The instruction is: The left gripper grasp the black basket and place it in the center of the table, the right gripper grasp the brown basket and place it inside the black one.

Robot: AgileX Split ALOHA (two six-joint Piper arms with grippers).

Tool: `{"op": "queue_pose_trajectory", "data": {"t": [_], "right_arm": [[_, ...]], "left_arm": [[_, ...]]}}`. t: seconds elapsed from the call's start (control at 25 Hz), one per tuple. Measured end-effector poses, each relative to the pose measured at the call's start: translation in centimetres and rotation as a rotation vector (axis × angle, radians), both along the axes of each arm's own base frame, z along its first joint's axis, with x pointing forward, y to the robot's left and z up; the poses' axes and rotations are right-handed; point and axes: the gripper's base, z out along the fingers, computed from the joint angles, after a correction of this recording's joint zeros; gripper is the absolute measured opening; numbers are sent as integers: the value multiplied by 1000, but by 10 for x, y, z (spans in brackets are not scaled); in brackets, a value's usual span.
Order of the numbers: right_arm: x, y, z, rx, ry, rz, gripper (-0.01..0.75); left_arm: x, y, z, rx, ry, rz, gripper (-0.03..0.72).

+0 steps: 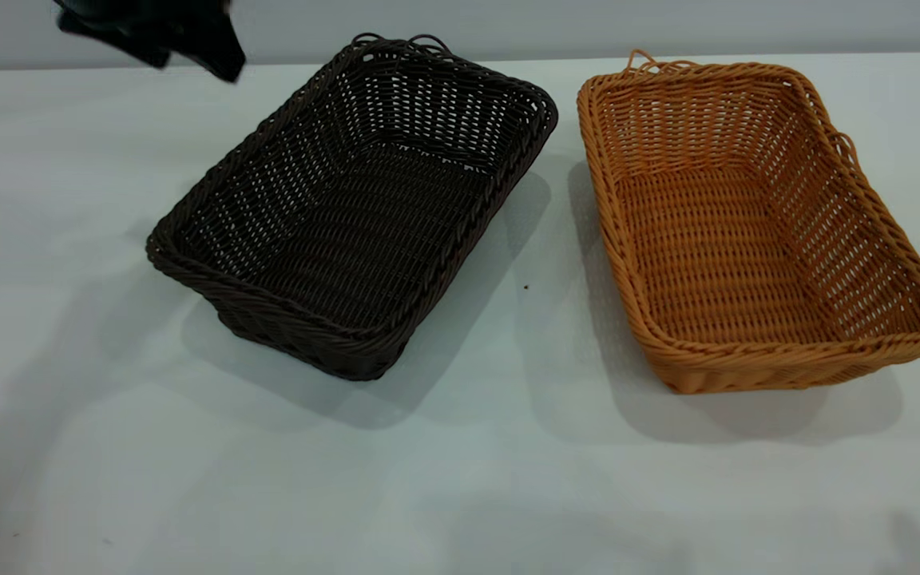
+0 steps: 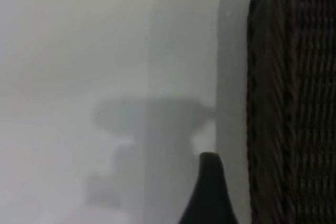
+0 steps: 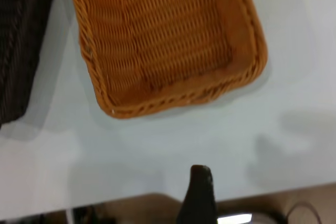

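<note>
The black basket (image 1: 356,216) lies on the table (image 1: 460,479), left of centre and turned at an angle. The brown basket (image 1: 747,224) lies to its right, a gap apart. Both are empty. My left gripper (image 1: 158,32) hangs above the table's far left corner, clear of the black basket. In the left wrist view one finger (image 2: 210,192) stands alone beside the black basket's wall (image 2: 294,98), so the jaws are apart. My right gripper (image 3: 236,198) shows one lone finger (image 3: 200,192) above the table edge, short of the brown basket (image 3: 168,40); its jaws are apart and empty.
The table's edge and a brown floor with cables (image 3: 294,208) show in the right wrist view. Bare table surface lies in front of both baskets and to the left of the black one. A grey wall (image 1: 588,24) stands behind.
</note>
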Motion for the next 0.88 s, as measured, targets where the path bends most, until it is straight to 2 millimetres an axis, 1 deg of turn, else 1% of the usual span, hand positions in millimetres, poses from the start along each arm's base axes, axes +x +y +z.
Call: {"op": "queue_pose_trajectory", "data": {"t": [0.24,0.48,0.6,0.68,0.76,0.84,0.88], "right_arm": [[16,4,-15,48,99,4,565],[29,10,-28,120,178,10,565],[37,15,-35,184,216,13,565],[44,19,-41,230,248,9,565],[50,22,-49,266,281,8,565],[58,24,-60,301,320,-15,565],[62,25,-65,317,334,-31,565]], "left_arm": [[13,-15,-29,9,35,-32,531],[19,-18,-68,25,98,-36,529],[23,-20,-84,30,121,-37,488],[27,-22,-88,29,116,-40,404],[30,-25,-87,28,105,-49,276],[35,-27,-82,29,88,-64,104],[37,-28,-75,29,80,-81,78]]}}
